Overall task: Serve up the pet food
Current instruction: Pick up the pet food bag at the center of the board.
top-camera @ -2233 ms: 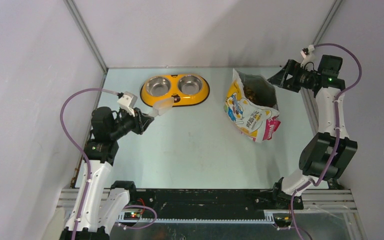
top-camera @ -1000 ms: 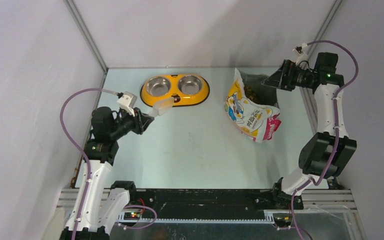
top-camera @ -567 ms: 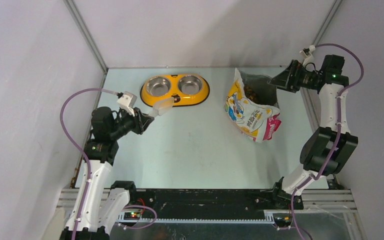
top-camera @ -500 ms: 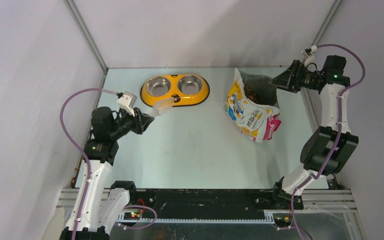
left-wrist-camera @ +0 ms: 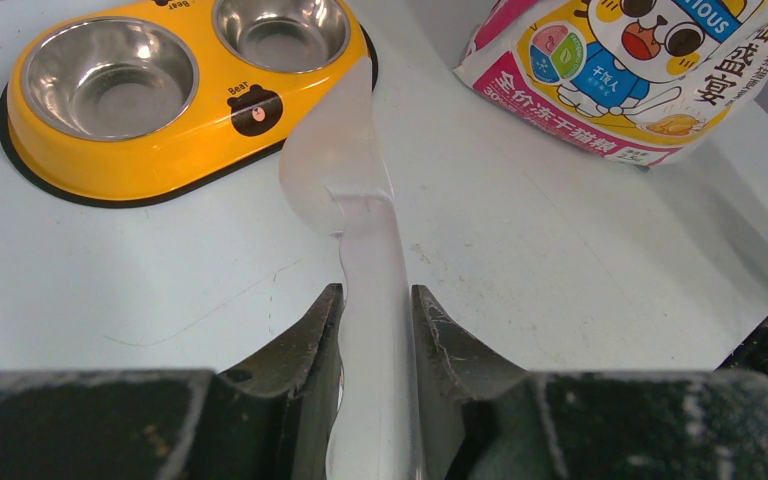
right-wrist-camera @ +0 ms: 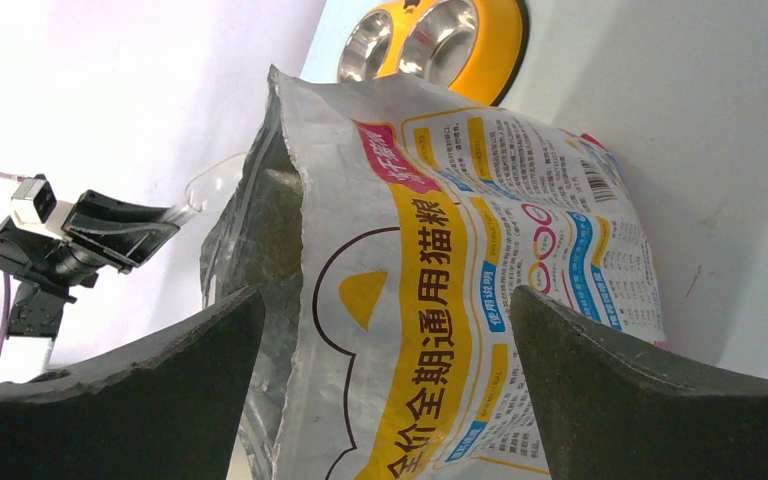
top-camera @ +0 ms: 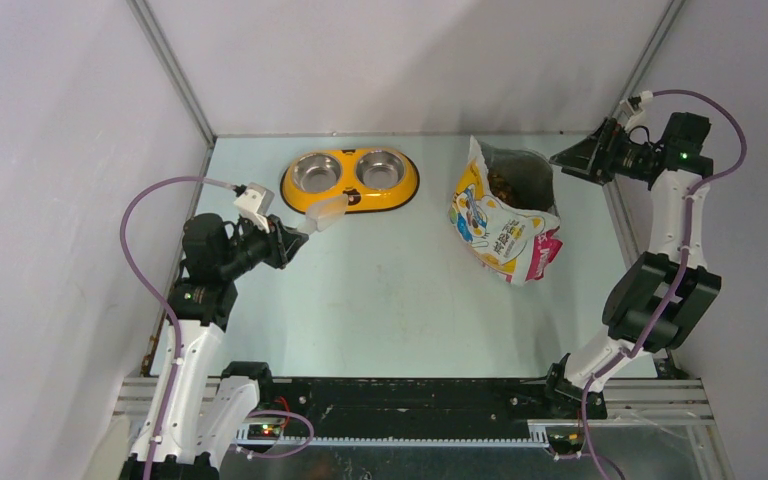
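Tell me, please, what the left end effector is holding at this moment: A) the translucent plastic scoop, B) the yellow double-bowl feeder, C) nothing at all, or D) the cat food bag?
A: in the left wrist view the left end effector is shut on the handle of the translucent plastic scoop, whose bowl sits near the yellow double-bowl feeder.
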You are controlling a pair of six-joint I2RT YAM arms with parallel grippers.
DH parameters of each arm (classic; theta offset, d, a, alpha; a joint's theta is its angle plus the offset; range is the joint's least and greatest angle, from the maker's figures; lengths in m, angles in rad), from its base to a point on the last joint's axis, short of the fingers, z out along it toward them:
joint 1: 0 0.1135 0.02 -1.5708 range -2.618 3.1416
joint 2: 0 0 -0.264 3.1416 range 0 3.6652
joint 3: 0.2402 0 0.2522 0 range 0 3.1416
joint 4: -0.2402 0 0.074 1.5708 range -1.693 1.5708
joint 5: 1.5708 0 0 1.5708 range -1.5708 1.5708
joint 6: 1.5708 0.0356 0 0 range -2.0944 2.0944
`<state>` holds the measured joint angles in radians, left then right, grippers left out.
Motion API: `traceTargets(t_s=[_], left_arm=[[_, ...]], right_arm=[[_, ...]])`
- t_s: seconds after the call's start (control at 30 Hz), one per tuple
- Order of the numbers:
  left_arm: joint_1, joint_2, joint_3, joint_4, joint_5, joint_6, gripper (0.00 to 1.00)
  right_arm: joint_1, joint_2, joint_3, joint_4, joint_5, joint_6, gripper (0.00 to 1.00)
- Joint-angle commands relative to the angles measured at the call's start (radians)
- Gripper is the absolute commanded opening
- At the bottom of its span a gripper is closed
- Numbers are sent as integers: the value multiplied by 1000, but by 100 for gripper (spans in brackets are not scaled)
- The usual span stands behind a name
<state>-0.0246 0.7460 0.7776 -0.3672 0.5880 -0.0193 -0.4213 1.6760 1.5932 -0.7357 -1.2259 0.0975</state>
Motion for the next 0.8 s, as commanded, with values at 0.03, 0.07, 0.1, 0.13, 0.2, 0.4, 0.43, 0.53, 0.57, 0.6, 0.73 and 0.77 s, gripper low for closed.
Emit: traceTargets(t_s=[0.03,0.07,0.1,0.13,0.2,0.4,0.43,0.53,0.57,0.6,0.73,0.77], left_arm=[[10,-5,-3,49,24,-8,0],[9,-5,-3,49,25,-8,0],[9,-5,-3,48,25,-8,0],[9,-5,-3,49,25,-8,0],[9,-5,-4,50,26,-10,0],[9,-4,-4,52,29,-9,0],[9,-3,-3,51,29,-9,0],[9,-2,-4,51,30,-10,0],[9,-2,-3,52,30,-11,0],[9,-2,-3,52,31,-11,0],[9,-2,-4,52,32,-13,0],[9,-2,-4,52,32,-12,0]], right_arm=[[-8,10,11,29,-6,10,95],[-9,11,11,28,-4,9,95],[-9,13,11,28,-4,9,95],[-12,14,11,28,-3,8,95],[-16,16,11,29,-3,7,95],[-29,24,17,25,-6,8,93],[-30,24,17,25,-5,8,93],[-30,27,16,25,0,8,93],[-30,28,16,25,3,10,93],[-30,33,16,25,5,10,92],[-28,44,15,24,10,12,91],[-24,46,16,24,13,12,91]])
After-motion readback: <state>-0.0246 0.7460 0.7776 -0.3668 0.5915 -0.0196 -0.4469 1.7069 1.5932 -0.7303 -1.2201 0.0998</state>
